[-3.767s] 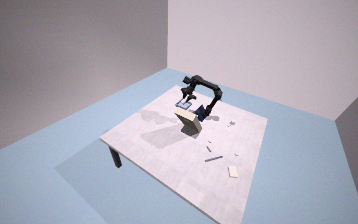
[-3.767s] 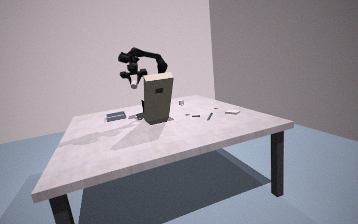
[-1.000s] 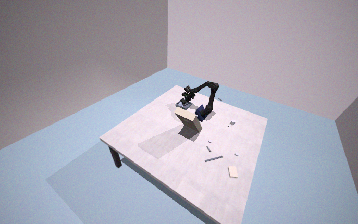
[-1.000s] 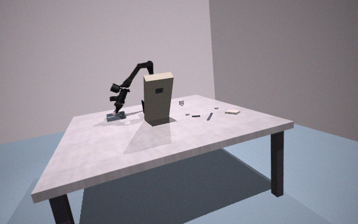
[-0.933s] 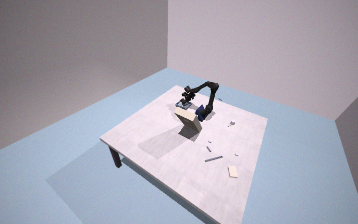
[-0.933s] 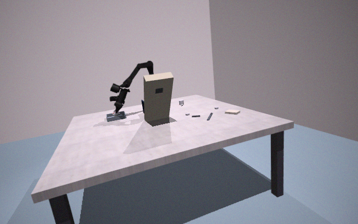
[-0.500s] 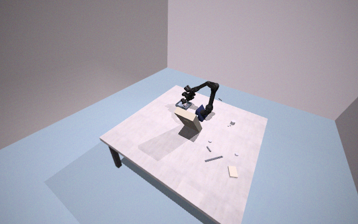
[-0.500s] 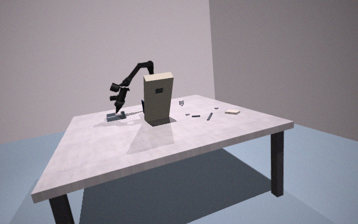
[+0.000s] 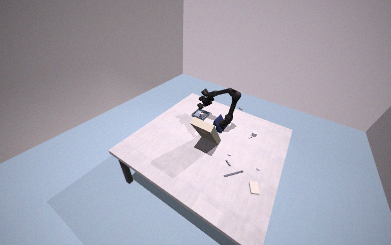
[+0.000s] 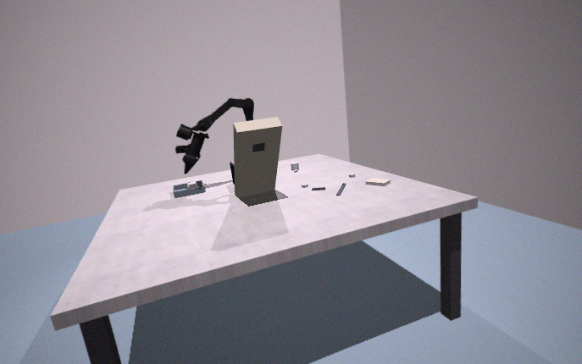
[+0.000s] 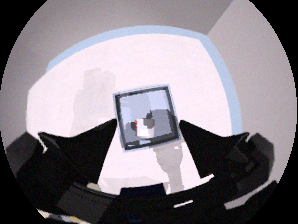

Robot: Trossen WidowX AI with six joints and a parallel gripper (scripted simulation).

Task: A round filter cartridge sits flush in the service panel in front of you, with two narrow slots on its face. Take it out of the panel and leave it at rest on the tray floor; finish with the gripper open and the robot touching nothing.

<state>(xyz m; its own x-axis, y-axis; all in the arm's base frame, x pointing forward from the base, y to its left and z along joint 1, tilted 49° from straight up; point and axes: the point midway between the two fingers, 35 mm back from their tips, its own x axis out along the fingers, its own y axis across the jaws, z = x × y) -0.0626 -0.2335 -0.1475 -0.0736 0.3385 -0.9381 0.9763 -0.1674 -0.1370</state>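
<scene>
The cartridge (image 9: 202, 114) (image 10: 194, 184) (image 11: 145, 131) is a small white and grey piece inside the tray (image 9: 196, 117) (image 10: 188, 193) (image 11: 142, 90). In the wrist view it lies in the lower middle of the tray, with small red marks at its left side. Its slots cannot be made out. My gripper (image 9: 200, 106) (image 10: 187, 171) (image 11: 149, 121) is open and empty above the tray, with a visible gap down to it. The service panel (image 9: 204, 125) (image 10: 257, 173) is a beige upright block; its robot-side face is hidden in the top and exterior views.
The panel stands beside the tray and the dark blue piece (image 9: 219, 122) at the arm's base. A white cup-like thing (image 9: 254, 133) (image 10: 295, 166), a grey bar (image 9: 233, 174) (image 10: 340, 189), a beige slab (image 9: 254, 187) (image 10: 377, 181) and small pieces lie on the panel's other side.
</scene>
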